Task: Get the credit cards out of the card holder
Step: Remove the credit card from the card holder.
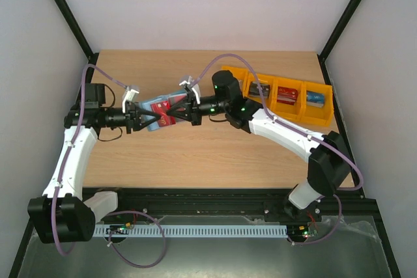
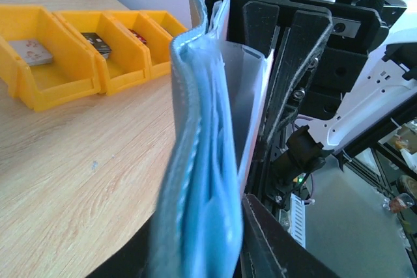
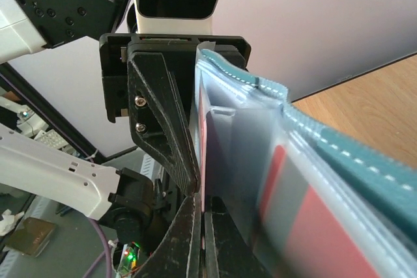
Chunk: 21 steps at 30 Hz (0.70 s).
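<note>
Right jaws: the right gripper (image 1: 177, 113) is closed. Its 2 fingers (image 3: 186, 245) meet tip to tip at the inner edge of the card holder (image 1: 158, 107). I cannot tell whether they nip a card or only a pocket sheet.
Left jaws: the left gripper (image 1: 146, 119) faces it from the other end. Its fingers (image 2: 273, 252) stand on either side of the holder's folded edge, close against it. Whether they press it cannot be told.
Card holder: it stands on edge between the 2 grippers, over the middle of the table (image 1: 195, 154). It has a teal outer skin with pale stitching and paler blue layers inside. A clear pocket (image 3: 238, 154) lies on the inner face.
Credit cards in the holder: a red card (image 3: 313, 226) with a grey band shows through the clear pocket. Red also shows between the 2 sets of tips in the top view.
Hidden: how many cards sit in the pockets. The frame cuts off the holder's near end in both wrist views. Whether the holder touches the table cannot be made out.
Around: 4 orange bins (image 1: 287, 111) stand in a row at the far right of the table, well apart from the holder.
Bin contents: a grey card (image 2: 29, 52), a dark card (image 2: 98, 45), a second red card (image 1: 287, 96) and a blue card (image 1: 316, 99), 1 to a bin.
In the way: the right arm (image 1: 273, 125) crosses in front of the bins' near ends in the top view.
</note>
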Each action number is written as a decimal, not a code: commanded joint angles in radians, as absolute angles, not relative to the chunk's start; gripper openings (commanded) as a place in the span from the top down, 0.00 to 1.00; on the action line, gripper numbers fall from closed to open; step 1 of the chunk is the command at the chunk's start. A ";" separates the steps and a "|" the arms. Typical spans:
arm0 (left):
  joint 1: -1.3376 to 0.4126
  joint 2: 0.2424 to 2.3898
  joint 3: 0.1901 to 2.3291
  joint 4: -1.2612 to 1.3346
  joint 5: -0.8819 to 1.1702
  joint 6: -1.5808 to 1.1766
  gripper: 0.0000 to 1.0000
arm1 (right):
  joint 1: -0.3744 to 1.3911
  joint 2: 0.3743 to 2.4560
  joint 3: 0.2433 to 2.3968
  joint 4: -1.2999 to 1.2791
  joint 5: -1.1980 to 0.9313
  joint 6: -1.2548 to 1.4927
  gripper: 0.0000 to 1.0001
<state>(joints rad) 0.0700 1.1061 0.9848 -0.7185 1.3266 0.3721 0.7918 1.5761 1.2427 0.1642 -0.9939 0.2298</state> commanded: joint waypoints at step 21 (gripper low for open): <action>0.086 1.088 0.984 -0.651 1.335 0.329 0.98 | 0.603 1.435 1.152 0.129 -0.849 0.292 0.98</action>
